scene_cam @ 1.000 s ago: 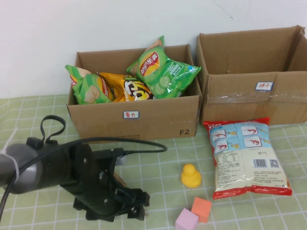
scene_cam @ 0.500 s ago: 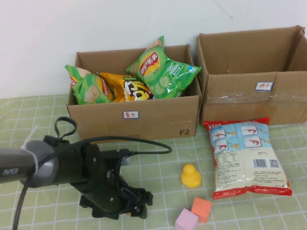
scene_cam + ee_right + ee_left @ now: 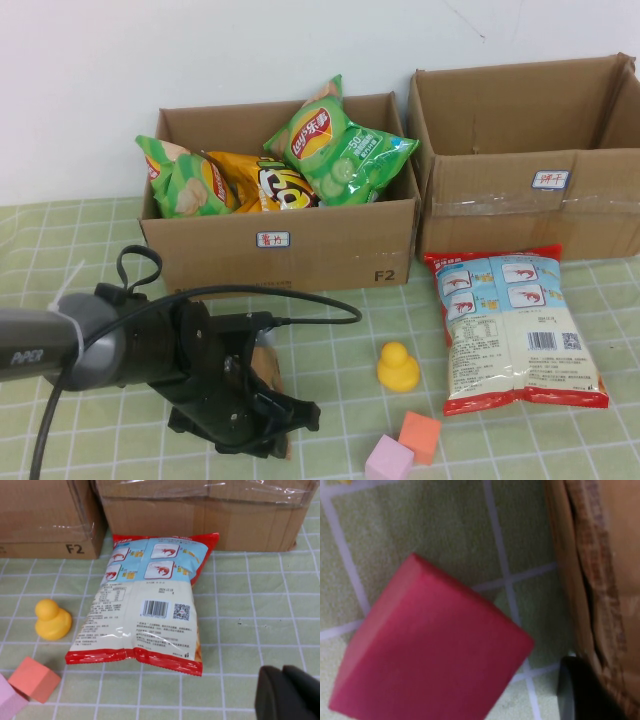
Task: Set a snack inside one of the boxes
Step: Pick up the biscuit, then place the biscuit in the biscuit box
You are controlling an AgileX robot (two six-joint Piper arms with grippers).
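My left gripper [image 3: 272,425] is low over the table at the front left, shut on a small brown snack packet [image 3: 265,362]. In the left wrist view the packet [image 3: 600,570] lies against one black fingertip [image 3: 577,690]. A large red, white and blue shrimp snack bag [image 3: 515,325] lies flat in front of the right box [image 3: 530,200], which looks empty; it also shows in the right wrist view [image 3: 150,600]. The left box [image 3: 300,245] holds several crisp bags. My right gripper [image 3: 287,692] is shut and empty, just on my side of the shrimp bag; it does not show in the high view.
A yellow rubber duck [image 3: 397,367] stands mid-table. An orange block [image 3: 421,436] and a pink block [image 3: 388,460] lie at the front. A red block [image 3: 430,650] lies on the cloth beside the left gripper.
My left arm has shifted a little to the right and the brown packet now stands up higher in its gripper. The bags, duck and blocks have not moved.
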